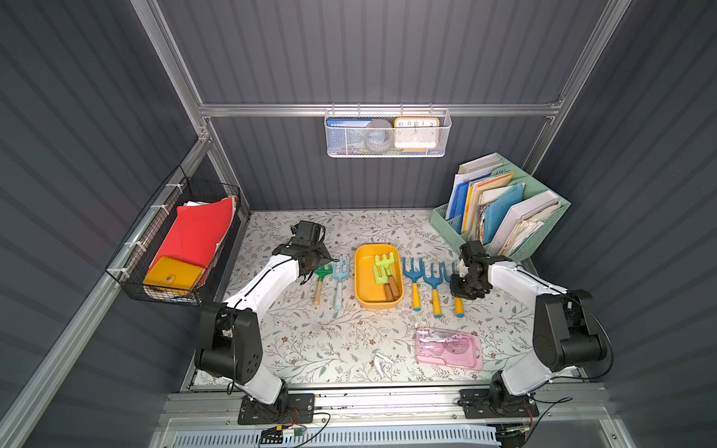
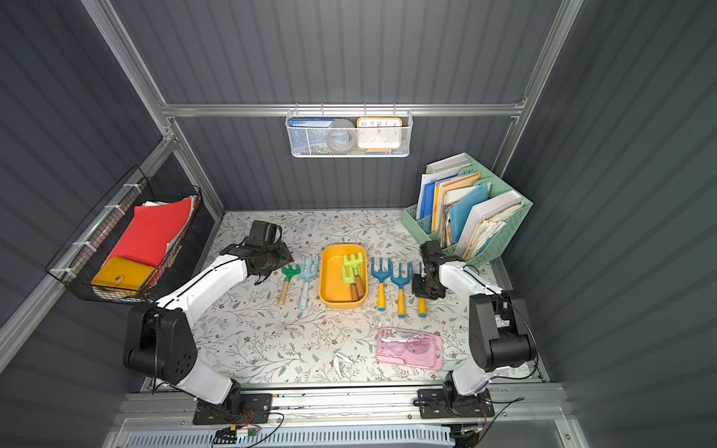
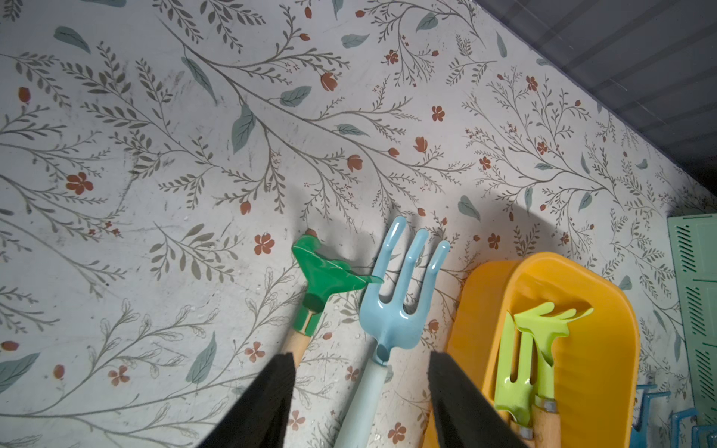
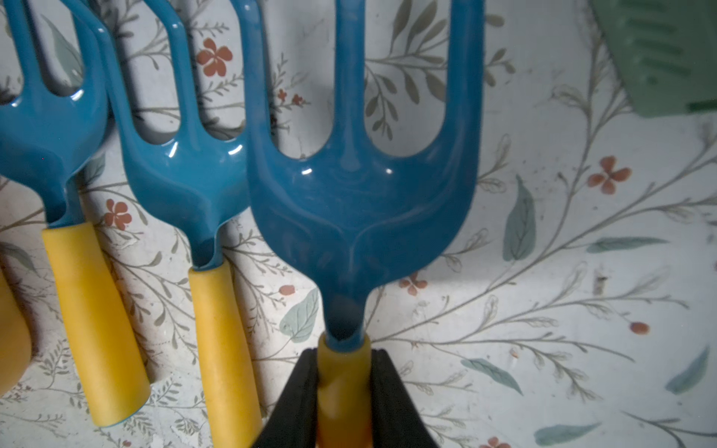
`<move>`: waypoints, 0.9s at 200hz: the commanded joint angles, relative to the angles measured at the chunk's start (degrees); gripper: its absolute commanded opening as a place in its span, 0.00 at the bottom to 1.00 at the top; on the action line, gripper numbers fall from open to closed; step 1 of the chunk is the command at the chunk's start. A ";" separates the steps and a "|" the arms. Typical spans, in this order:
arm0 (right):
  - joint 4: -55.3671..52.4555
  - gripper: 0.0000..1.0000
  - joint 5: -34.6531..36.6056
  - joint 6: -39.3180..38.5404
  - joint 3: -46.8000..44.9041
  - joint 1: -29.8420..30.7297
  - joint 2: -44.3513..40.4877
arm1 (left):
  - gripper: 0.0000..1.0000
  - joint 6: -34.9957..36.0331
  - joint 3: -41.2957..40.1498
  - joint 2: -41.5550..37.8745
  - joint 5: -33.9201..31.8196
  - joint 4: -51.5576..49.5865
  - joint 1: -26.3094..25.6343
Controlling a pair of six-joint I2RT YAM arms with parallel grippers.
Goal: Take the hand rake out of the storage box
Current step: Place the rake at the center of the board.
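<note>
Mid-frame in both top views the lime hand rake (image 1: 386,259) lies in the yellow storage box (image 1: 362,289), the left gripper (image 3: 362,362) stands with jaws apart, and the right gripper (image 4: 343,374) clamps the handle of a blue fork (image 4: 361,201).

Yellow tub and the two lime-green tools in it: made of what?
Shallow yellow tub: looks like moulded plastic, smooth semi-gloss, with a rounded rim and soft highlights. Lime-green tool heads: probably painted sheet metal, glossy with thin stamped edges; hard plastic not ruled out. Their brown handles: apparently wood, warm matt brown, with silvery ferrules, likely metal.
</note>
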 commanded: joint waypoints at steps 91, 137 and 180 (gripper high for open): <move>-0.58 0.15 -0.55 -2.49 4.40 -1.91 5.76 | 0.60 0.58 -0.74 0.21 1.42 0.48 0.27; -0.90 0.16 -0.94 -2.60 5.52 -1.91 7.47 | 0.60 0.62 -0.71 0.10 1.86 0.40 0.27; -0.77 0.18 -0.82 -2.58 5.98 -1.91 8.33 | 0.60 0.62 -1.59 -0.23 1.89 0.92 0.27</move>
